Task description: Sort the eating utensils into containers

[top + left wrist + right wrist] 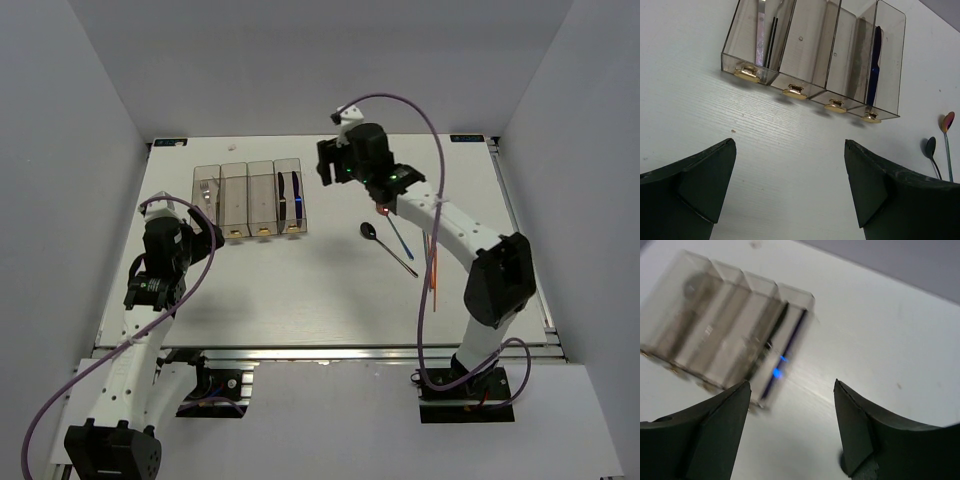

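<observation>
Wide bare bench (300, 290) is seen along the near edge. The left end effector (790, 144) is held released and empty, just before the gold tabs (795, 91) of the bins (235, 195). To the right, a dark spoon (392, 252), a blue-handled spoon (398, 235) and orange chopsticks (433, 262) are laid near the right arm. Farther, the right end effector (790, 384) is released and empty, beside the rightmost bin, where a blue knife (290, 197) is lodged.

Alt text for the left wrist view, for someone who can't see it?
Four joined clear bins sit ahead on the white table, gold tabs facing the camera: a silver utensil in the leftmost, a blue knife in the rightmost. The left gripper has its jaws open and empty; two spoons lie at far right.
</observation>
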`<act>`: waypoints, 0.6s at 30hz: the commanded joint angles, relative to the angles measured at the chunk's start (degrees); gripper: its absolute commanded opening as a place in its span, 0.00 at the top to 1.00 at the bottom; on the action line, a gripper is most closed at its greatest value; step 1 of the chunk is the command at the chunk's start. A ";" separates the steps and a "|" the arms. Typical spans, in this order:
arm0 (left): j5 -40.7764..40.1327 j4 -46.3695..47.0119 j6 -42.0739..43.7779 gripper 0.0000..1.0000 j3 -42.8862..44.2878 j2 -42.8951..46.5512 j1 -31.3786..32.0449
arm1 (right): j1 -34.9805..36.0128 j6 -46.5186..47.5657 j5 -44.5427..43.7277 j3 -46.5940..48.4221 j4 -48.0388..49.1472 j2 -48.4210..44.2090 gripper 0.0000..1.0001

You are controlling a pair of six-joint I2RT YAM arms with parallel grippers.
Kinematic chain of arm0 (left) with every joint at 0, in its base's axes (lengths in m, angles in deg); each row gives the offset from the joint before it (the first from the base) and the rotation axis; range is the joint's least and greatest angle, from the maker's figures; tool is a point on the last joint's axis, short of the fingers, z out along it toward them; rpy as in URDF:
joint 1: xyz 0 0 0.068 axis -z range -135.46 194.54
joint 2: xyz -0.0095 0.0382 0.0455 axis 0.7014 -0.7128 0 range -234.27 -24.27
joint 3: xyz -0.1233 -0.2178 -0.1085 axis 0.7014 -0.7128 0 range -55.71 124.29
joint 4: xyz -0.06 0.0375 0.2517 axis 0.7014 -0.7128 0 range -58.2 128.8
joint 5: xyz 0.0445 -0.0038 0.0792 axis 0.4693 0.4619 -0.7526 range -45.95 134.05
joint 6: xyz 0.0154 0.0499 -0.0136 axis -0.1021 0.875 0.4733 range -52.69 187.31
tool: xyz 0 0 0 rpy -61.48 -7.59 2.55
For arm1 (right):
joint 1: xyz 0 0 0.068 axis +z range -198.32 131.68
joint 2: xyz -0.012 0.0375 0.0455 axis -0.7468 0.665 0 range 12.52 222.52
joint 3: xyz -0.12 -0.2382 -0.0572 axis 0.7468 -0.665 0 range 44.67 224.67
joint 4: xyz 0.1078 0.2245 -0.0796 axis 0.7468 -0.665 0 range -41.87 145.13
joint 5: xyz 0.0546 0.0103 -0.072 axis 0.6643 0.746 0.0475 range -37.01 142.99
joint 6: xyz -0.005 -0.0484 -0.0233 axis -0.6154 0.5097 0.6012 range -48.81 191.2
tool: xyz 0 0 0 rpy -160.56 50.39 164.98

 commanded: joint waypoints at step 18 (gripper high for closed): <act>1.60 1.32 0.65 0.02 -0.63 -0.05 0.80 | -9.80 8.90 -0.75 -23.68 -31.54 -5.40 0.36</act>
